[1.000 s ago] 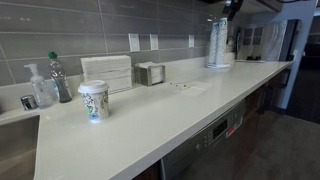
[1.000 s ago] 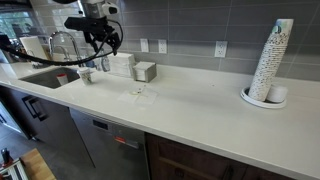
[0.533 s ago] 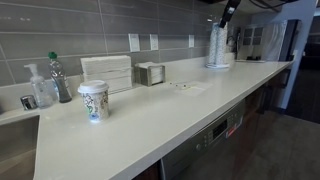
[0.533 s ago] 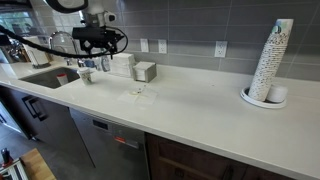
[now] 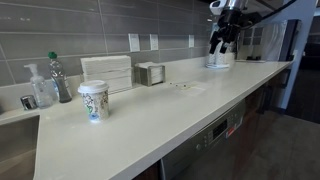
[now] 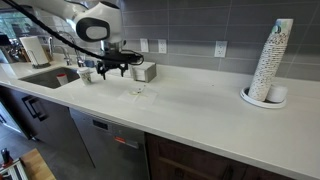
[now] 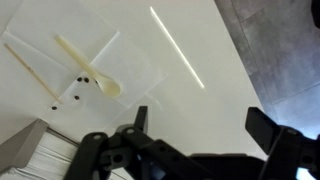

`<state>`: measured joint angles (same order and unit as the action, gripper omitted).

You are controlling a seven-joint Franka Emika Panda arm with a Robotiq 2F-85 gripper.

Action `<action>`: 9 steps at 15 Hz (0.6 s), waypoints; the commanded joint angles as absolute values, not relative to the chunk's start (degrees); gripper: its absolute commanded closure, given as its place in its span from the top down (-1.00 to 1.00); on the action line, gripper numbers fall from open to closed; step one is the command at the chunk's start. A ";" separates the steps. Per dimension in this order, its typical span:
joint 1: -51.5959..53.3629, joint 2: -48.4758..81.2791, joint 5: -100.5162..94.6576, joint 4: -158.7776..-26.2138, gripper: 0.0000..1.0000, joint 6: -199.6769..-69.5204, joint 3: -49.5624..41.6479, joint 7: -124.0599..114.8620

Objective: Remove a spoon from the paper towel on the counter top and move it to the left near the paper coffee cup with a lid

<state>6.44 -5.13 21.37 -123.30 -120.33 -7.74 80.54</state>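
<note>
Wrist view shows your gripper (image 7: 198, 116) spread wide and empty above the counter top (image 7: 232, 70). The spoon (image 7: 88, 67) lies on the paper towel (image 7: 132, 62) beside small dark bits (image 7: 84, 78); in an exterior view, grey wall tile (image 6: 190, 25) backs the counter.

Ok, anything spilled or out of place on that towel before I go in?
Only small things. In the wrist view a few small dark bits lie scattered on the paper towel beside the spoon; what they are I cannot tell. The spoon lies flat and looks whole.
</note>
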 commanded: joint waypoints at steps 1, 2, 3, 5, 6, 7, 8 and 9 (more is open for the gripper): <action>4.44 2.27 26.16 -121.93 1.00 -132.99 -5.11 85.27; 3.77 -1.36 23.33 -123.13 1.00 -128.04 -4.55 82.17; 3.49 0.29 24.01 -122.99 1.00 -131.00 -3.98 82.75; 3.16 2.13 24.45 -122.56 1.00 -132.87 -3.41 83.19; 3.07 2.32 24.48 -122.30 1.00 -132.89 -3.36 83.18; 3.03 2.32 24.50 -122.06 1.00 -132.89 -3.37 83.19; 2.97 2.32 24.51 -121.84 1.00 -132.89 -3.37 83.19; 2.93 2.32 24.51 -121.70 1.00 -132.89 -3.37 83.19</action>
<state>5.34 2.34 24.71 -121.75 -132.94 -5.81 83.38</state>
